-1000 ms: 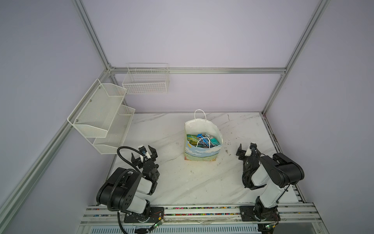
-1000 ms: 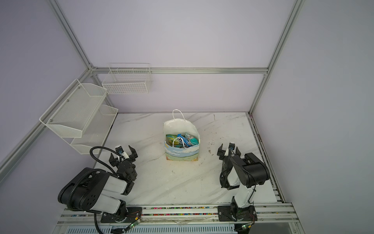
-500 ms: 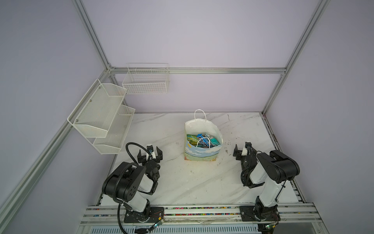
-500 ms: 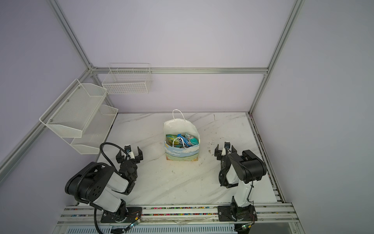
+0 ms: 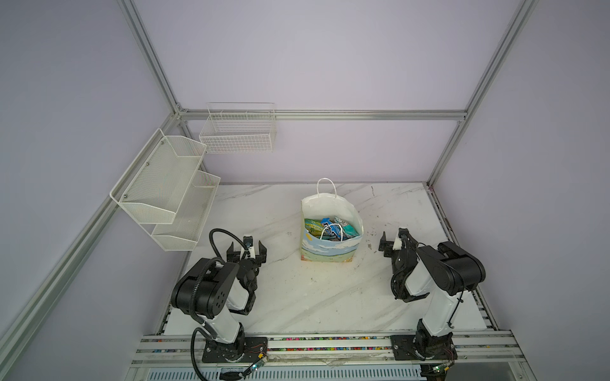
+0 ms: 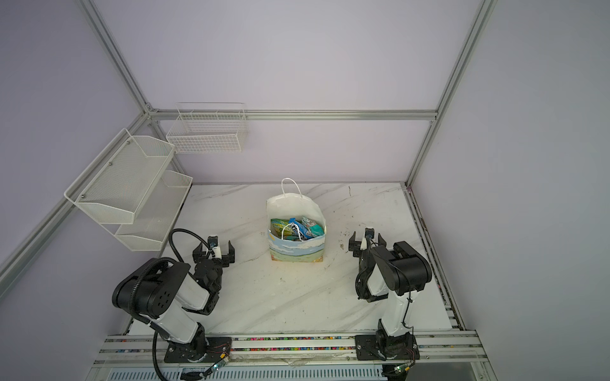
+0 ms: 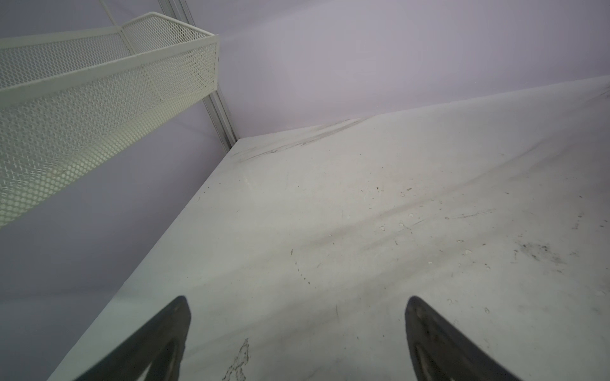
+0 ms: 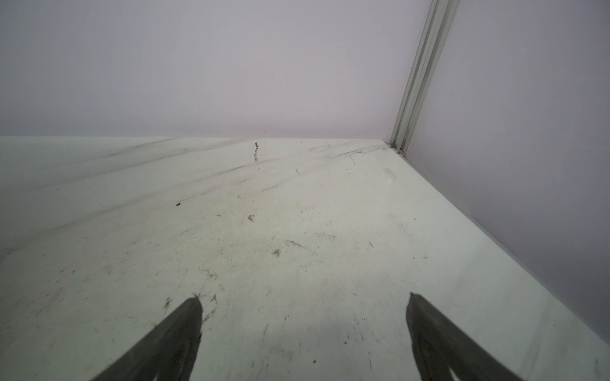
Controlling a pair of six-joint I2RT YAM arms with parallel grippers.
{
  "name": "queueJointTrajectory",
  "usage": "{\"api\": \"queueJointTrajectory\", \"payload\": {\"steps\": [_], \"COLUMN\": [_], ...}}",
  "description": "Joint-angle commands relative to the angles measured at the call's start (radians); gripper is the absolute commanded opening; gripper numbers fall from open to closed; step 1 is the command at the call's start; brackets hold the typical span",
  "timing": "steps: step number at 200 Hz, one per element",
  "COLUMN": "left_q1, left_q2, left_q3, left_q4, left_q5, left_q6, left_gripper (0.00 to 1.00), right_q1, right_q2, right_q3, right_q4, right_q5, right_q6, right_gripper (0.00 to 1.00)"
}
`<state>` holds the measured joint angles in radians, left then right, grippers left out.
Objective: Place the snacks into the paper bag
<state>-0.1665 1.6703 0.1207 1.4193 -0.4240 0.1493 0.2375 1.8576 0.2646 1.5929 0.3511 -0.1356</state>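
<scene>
**Both grippers moved a little, empty, and the snacks sat in the bag.**

In the last second the left gripper swung a little to the right. The right gripper slid a little to the left, and its fingers spread the last bit wider. Both had their fingers wide apart with nothing in them, on the near side of the table, well apart from the bag. The paper bag stood upright in the middle and had not moved, with the snacks piled inside. No snack lay on the table, so the job looked done. There were two grippers, one bag, one wire basket at the far side and one mesh shelf with two levels on the left. The packets overlapped too much to count.
</scene>
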Motion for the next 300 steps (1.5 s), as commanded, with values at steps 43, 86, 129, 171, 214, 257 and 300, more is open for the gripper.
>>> {"api": "queueJointTrajectory", "payload": {"steps": [43, 86, 129, 171, 214, 257, 300], "left_q1": [0.047, 0.102, 0.151, 0.152, 0.17, 0.168, 0.168], "left_q2": [-0.044, -0.078, -0.088, -0.088, -0.09, -0.099, -0.099], "left_q3": [0.106, 0.221, 0.252, 0.256, 0.26, 0.25, 0.25], "left_q4": [-0.073, -0.358, -0.447, -0.454, -0.467, -0.458, -0.457], "left_q5": [0.081, 0.087, 0.134, 0.137, 0.173, 0.18, 0.181], "left_q6": [-0.046, -0.128, -0.174, -0.176, -0.183, -0.183, -0.182], "left_gripper": [1.0, 1.0, 1.0, 1.0, 1.0, 1.0, 1.0], "right_q1": [-0.044, -0.073, -0.073, -0.083, -0.119, -0.121, -0.122], "right_q2": [-0.05, -0.057, -0.061, -0.064, -0.067, -0.072, -0.072], "right_q3": [0.153, 0.181, 0.18, 0.17, 0.205, 0.199, 0.197], "right_q4": [-0.115, -0.184, -0.185, -0.175, -0.25, -0.243, -0.241], "right_q5": [0.046, 0.048, 0.048, -0.114, -0.162, -0.159, -0.159], "right_q6": [0.075, 0.116, 0.112, 0.06, 0.092, 0.085, 0.083], "right_gripper": [0.97, 0.97, 0.97, 0.97, 0.97, 0.97, 0.97]}}
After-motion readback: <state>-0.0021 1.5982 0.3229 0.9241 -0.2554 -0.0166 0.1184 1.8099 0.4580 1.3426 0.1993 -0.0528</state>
